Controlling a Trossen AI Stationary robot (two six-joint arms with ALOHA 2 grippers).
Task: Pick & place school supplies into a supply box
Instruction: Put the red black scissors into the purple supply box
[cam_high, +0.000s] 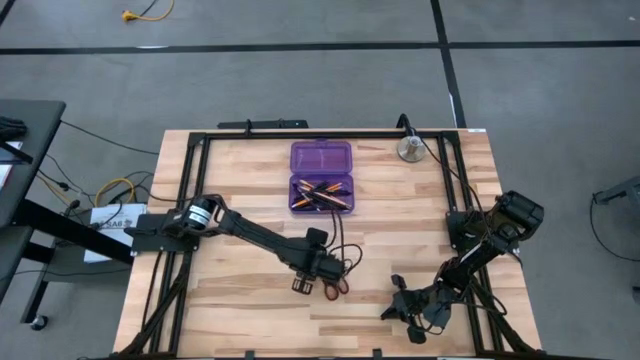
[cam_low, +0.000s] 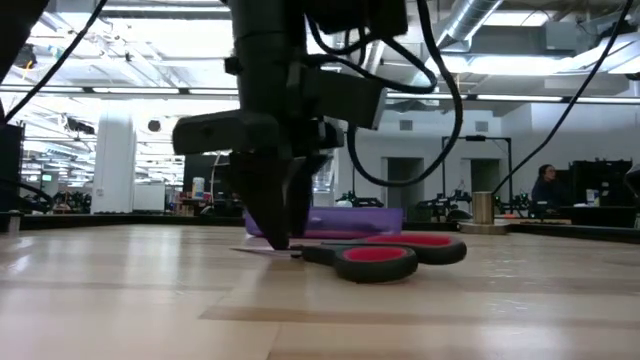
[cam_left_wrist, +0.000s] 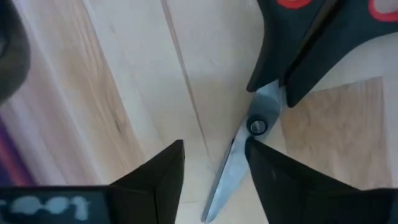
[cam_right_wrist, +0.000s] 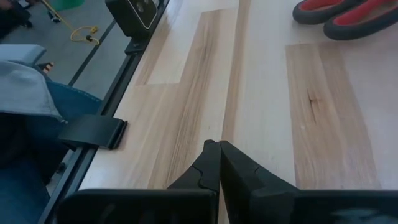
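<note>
The red-and-black-handled scissors lie flat on the wooden table, near its middle and toward the near edge. Their handles also show in the right wrist view. My left gripper points down over the blades, open, with one finger on each side of the blades just below the pivot. The purple supply box stands open farther back and holds orange pencils and black pens; its lid lies flat behind it. My right gripper hovers shut near the table's near right corner. My left gripper comes from above with its fingers across the scissors' blades near the pivot. One fingertip stands right against the blade's edge, but I cannot tell whether it touches. The scissors rest flat on the table.
A round silver metal disc stands at the far right of the table. A black frame runs along the table's edges. A person's denim-clad leg shows beyond the table edge in the right wrist view. Bare wood lies between box and scissors.
</note>
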